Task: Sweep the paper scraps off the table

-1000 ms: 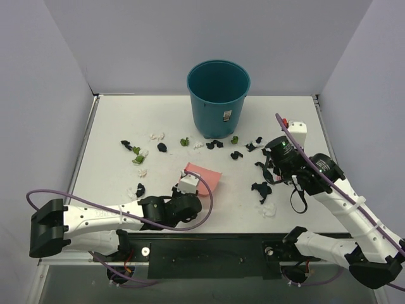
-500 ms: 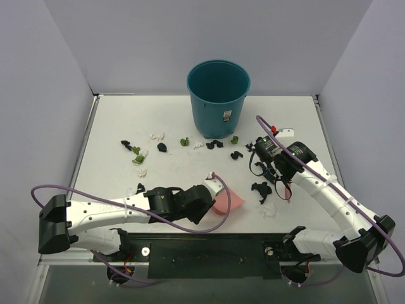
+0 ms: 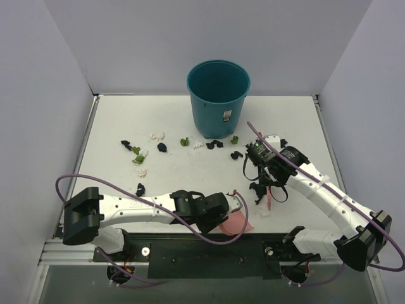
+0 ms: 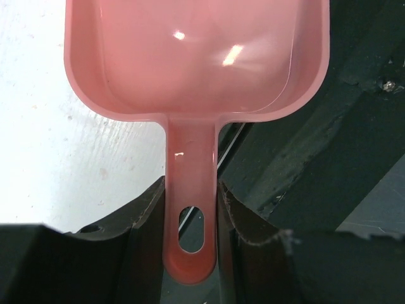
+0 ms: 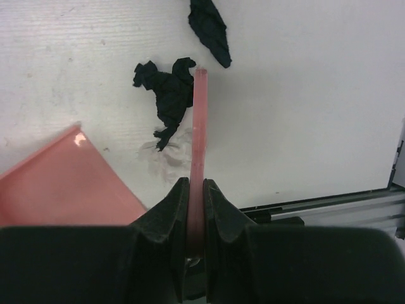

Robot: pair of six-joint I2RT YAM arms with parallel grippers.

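My left gripper (image 3: 217,213) is shut on the handle (image 4: 191,190) of the pink dustpan (image 3: 236,221), which lies at the near edge of the white table (image 3: 126,114); its scoop (image 4: 196,57) holds no scraps. My right gripper (image 3: 268,176) is shut on the pink brush (image 3: 268,197), seen edge-on in the right wrist view (image 5: 199,126). The brush tip stands beside a black paper scrap (image 5: 168,95) and a white one (image 5: 166,158), just right of the dustpan's corner (image 5: 57,183). More black, green and white paper scraps (image 3: 214,144) lie scattered across the table's middle and left (image 3: 137,158).
A teal bin (image 3: 218,95) stands at the back centre, with scraps round its foot. Grey walls close the table on three sides. The metal rail and arm mounts (image 3: 209,253) run along the near edge, right under the dustpan.
My left gripper has carried the dustpan right and toward the near edge. My right gripper has swung left and lowered the brush beside the black and white scraps.
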